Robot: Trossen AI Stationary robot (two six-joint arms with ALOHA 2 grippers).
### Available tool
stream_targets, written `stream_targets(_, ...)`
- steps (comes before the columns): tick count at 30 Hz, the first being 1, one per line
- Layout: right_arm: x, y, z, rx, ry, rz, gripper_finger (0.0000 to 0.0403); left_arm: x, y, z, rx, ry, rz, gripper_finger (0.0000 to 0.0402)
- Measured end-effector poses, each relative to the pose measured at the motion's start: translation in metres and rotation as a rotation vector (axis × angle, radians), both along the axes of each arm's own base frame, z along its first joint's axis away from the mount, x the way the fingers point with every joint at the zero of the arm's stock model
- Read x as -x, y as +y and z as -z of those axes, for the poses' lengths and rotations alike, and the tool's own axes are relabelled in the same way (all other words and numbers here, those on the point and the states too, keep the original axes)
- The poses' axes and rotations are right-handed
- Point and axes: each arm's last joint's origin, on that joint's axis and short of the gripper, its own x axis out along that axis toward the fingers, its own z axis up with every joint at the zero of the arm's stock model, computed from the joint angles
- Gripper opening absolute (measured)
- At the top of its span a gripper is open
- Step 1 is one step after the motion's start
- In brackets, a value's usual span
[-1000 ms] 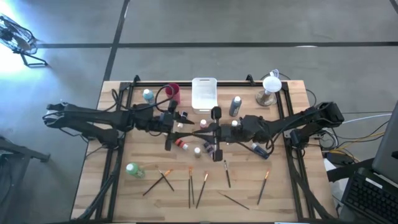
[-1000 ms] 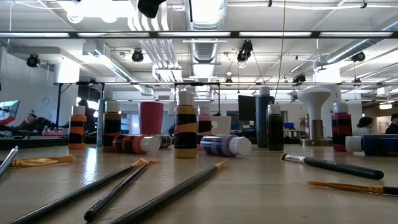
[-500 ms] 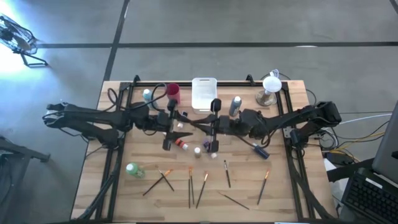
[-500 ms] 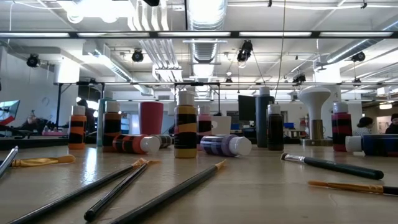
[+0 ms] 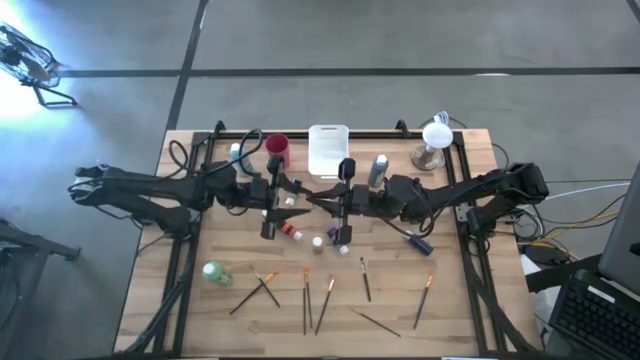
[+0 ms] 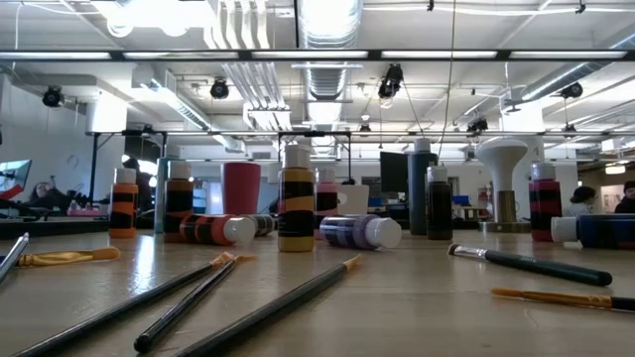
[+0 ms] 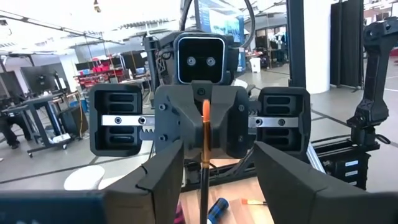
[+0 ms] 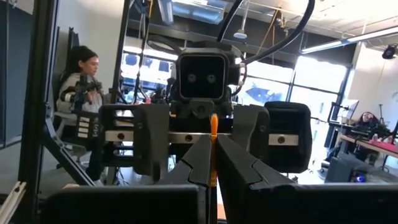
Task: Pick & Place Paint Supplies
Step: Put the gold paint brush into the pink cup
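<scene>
Above the table's middle my two grippers face each other. My right gripper [image 5: 323, 200] [image 8: 213, 142] is shut on a thin paintbrush [image 7: 204, 155] with an orange end and a dark handle. My left gripper [image 5: 300, 193] [image 7: 217, 148] is open; its fingers stand on either side of the brush without touching it. Several small paint bottles [image 5: 292, 231] stand or lie on the wood, among them a green one [image 5: 214, 272] and a blue one [image 5: 418, 242]. More brushes [image 5: 306, 298] lie flat near the front edge. My right gripper pinches the paintbrush's orange end [image 8: 213, 127] between its two fingers, which come about level from the table's right. A short orange stretch shows past the fingertips. The brush is lifted clear of the table, and its dark handle [image 7: 203, 193] runs on between my left gripper's fingers.
At the far edge stand a magenta cup [image 5: 277, 150], a translucent white tray [image 5: 328, 148], a teal bottle [image 5: 237, 152], a grey bottle [image 5: 378, 170] and a white mushroom-shaped stand [image 5: 435, 143]. Black frame rails [image 5: 190, 240] run along both sides of the table.
My right gripper has carried the paintbrush a little toward the table's far edge and stayed shut on it. My left gripper has tipped its fingers upward and stayed open around the brush.
</scene>
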Motion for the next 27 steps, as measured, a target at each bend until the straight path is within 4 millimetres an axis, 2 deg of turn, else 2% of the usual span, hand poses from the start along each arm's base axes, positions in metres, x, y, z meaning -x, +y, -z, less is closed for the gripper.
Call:
stream_targets(9, 0.0000, 0.0000, 0.0002, 0.000, 0.001, 0.000, 0.0011, -0.0064, -0.0001, 0.0065, -0.001, 0.030, -0.003, 0.0162)
stream_targets(21, -0.0004, 0.0000, 0.0016, 0.002, 0.015, 0.000, 0.0010, -0.0069, 0.0020, 0.0052, 0.006, 0.027, -0.067, 0.0150)
stream_targets(27, -0.0005, -0.0003, 0.0019, -0.010, 0.018, 0.001, 0.0011, -0.0071, 0.0025, 0.0056, 0.009, 0.031, -0.087, 0.0103)
